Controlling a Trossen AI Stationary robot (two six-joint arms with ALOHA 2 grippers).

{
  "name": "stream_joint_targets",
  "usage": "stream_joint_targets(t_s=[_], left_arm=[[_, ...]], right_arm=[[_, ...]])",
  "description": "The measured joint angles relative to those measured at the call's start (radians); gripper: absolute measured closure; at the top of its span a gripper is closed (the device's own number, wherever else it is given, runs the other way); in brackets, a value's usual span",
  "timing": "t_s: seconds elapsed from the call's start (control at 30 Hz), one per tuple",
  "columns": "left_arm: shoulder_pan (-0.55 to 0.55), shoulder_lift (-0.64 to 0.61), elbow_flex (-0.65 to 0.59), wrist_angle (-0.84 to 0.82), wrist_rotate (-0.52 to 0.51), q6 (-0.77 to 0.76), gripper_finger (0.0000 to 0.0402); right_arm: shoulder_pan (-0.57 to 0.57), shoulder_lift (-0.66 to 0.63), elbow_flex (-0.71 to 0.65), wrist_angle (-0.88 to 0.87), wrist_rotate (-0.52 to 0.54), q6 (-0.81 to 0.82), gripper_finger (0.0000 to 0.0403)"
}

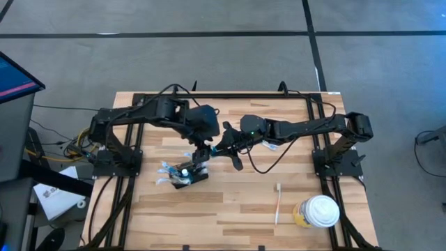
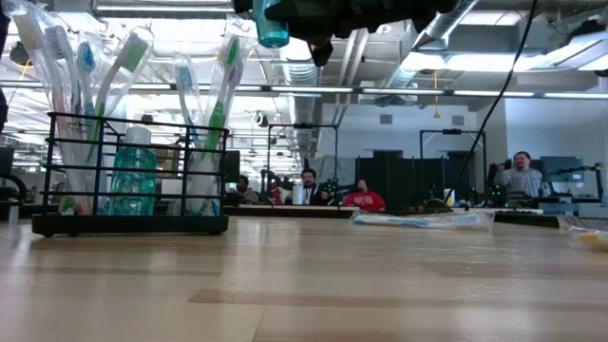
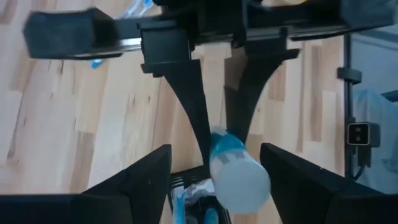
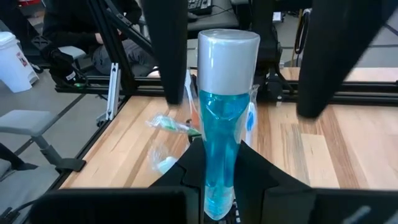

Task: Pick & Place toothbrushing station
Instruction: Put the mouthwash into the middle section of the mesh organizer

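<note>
The holder [image 1: 188,178] sits left of centre, long axis slightly slanted left-right, brushes upright. Right gripper [image 4: 219,186] clenches an upright blue bottle [image 4: 222,112]; left gripper [image 3: 214,171] spread beside it.

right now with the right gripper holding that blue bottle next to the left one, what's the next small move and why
Probably close the left gripper on the bottle. Its fingers stand open on either side of the blue bottle without touching it, while the right gripper is shut on the bottle's lower part. That would let the right gripper release the bottle, so the left can lower it toward the toothbrushing station, which sits just below on the table.
</note>
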Motion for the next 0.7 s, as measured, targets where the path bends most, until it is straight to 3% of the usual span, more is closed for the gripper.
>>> stream_joint_targets(t_s=[0.37,0.7], left_arm=[[0.0,0.051,0.0,-0.01,0.002,0.002,0.0177],[0.0,0.05,0.0,-0.008,0.003,0.003,0.0256]], right_arm=[[0.0,0.0,-0.001,-0.006,0.0,0.0,0.0362],[0.0,0.0,-0.001,-0.008,0.0,0.0,0.0362]])
